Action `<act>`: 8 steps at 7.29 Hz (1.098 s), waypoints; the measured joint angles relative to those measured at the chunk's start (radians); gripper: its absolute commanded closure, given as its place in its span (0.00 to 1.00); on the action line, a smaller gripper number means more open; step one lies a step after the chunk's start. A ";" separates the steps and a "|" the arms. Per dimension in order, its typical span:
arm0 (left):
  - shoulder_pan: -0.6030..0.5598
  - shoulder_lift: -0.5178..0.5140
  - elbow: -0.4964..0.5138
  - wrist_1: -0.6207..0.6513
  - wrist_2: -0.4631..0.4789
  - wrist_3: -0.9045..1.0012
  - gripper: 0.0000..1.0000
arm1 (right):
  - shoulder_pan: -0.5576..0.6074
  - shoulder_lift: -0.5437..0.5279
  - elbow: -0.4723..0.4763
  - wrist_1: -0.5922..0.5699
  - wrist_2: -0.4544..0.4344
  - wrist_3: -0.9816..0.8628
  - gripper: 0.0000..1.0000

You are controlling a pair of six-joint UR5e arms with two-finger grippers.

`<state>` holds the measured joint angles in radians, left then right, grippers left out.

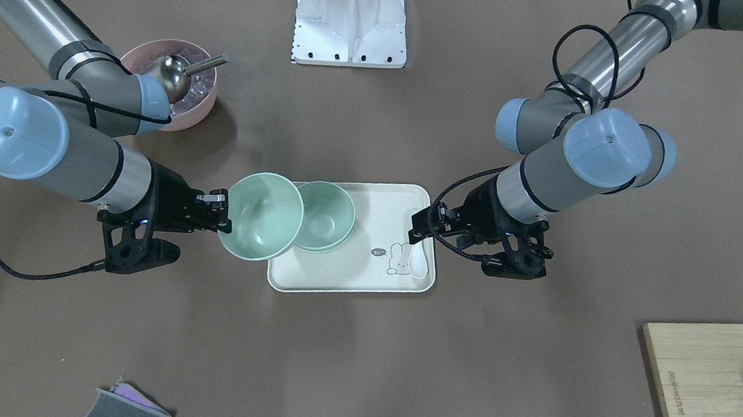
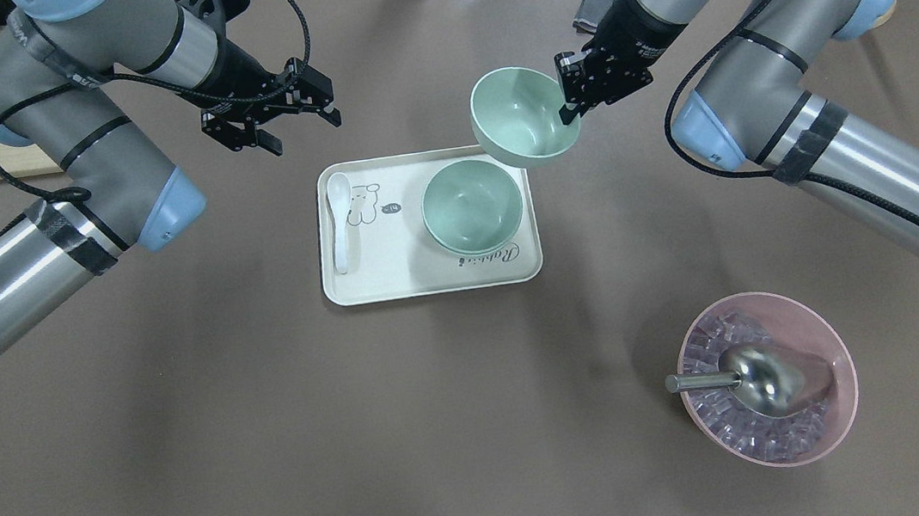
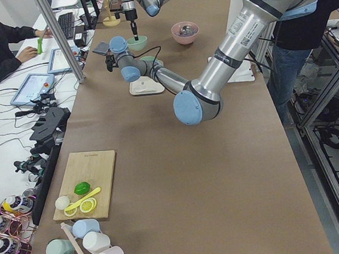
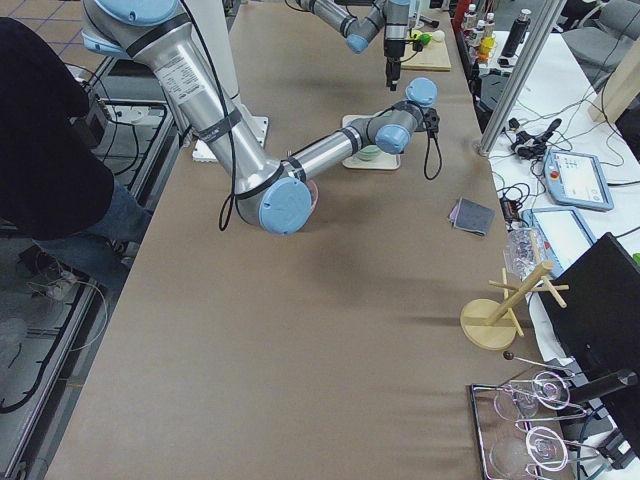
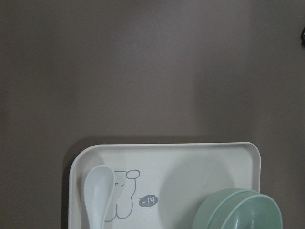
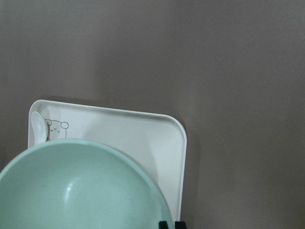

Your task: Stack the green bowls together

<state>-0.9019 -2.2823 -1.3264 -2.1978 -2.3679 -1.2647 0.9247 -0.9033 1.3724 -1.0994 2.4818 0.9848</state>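
mint-green held bowl [image 1: 261, 216], front view: tilted, overlapping tray [image 1: 355, 272] edge, rim pinched by right gripper [image 1: 221, 211]. nested bowls [image 1: 324, 216] sit on tray. overhead: left gripper [image 2: 305, 131] off the tray's spoon [image 2: 339, 220] corner, jaws spread, nothing in them. left wrist view: two bowl rims nested, on tray beside spoon. right wrist view: held bowl fills bottom, tray beyond.

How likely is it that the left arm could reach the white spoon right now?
Probably yes: the left gripper hangs open just beyond the tray's spoon end, the spoon lies uncovered, and the stacked green bowls sit at the other end.
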 measured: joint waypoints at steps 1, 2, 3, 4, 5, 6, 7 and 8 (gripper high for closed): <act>-0.002 0.006 -0.002 0.000 -0.001 0.001 0.02 | -0.019 0.008 -0.020 0.038 0.000 0.033 1.00; -0.003 0.009 -0.002 -0.002 -0.002 0.002 0.02 | -0.037 0.013 -0.030 0.064 0.000 0.045 1.00; -0.003 0.011 -0.002 -0.003 -0.002 0.002 0.02 | -0.054 0.017 -0.034 0.086 -0.001 0.050 1.00; -0.003 0.011 -0.001 -0.004 -0.002 0.002 0.02 | -0.068 0.020 -0.036 0.108 -0.002 0.051 1.00; -0.003 0.011 -0.001 -0.005 -0.001 0.003 0.02 | -0.076 0.022 -0.037 0.124 -0.004 0.052 1.00; -0.002 0.011 0.000 -0.005 -0.001 0.003 0.02 | -0.080 0.023 -0.042 0.131 -0.005 0.052 1.00; -0.002 0.011 0.001 -0.005 -0.001 0.004 0.02 | -0.082 0.031 -0.059 0.135 -0.007 0.052 1.00; -0.002 0.011 0.002 -0.005 -0.001 0.004 0.02 | -0.085 0.044 -0.081 0.137 -0.009 0.051 1.00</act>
<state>-0.9037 -2.2709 -1.3240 -2.2028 -2.3685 -1.2610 0.8399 -0.8589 1.2909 -0.9628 2.4725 1.0359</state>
